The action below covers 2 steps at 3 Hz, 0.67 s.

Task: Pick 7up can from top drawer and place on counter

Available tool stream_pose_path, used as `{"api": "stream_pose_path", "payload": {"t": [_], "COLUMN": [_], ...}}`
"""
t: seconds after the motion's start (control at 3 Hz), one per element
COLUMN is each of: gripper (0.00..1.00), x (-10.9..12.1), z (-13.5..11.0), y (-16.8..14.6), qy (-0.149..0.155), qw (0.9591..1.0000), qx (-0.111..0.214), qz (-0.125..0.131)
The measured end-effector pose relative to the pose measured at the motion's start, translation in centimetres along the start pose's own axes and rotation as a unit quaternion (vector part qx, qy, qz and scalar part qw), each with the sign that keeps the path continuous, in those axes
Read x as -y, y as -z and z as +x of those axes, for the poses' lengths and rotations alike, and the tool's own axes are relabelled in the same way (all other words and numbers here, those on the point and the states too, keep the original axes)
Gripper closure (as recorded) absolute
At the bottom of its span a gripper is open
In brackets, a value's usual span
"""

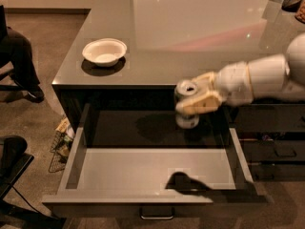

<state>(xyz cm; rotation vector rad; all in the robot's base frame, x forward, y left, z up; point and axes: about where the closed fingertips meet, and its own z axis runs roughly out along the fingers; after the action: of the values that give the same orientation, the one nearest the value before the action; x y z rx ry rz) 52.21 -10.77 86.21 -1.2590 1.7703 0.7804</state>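
Note:
My gripper (193, 100) reaches in from the right on a white arm and is shut on the 7up can (186, 88), whose silvery top with pull tab shows above the tan fingers (202, 102). The can is held upright in the air above the open top drawer (152, 168), about level with the counter's dark front edge. The drawer's pale grey floor holds nothing but the gripper's shadow. The glossy grey-green counter (190, 32) lies just behind the can.
A white bowl (105, 51) sits on the counter's left front part. Narrower dark drawers with handles (281, 149) are at the right under my arm. A dark chair and legs (16, 61) stand at the left, and a wire basket (62, 140) sits on the floor.

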Motion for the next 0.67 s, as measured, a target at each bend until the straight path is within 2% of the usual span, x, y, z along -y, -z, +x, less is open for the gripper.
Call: {"api": "stream_pose_path", "payload": {"t": [0.33,0.67], "gripper": [1.0,1.0], "x": [4.4,9.4], "z": [-7.1,-12.2], "y": [2.3,2.1], "qy": [0.01,-0.006], "qw": [0.9977,0.993], "qx": [-0.03,-0.042], "qz": [0.06,0.111]}}
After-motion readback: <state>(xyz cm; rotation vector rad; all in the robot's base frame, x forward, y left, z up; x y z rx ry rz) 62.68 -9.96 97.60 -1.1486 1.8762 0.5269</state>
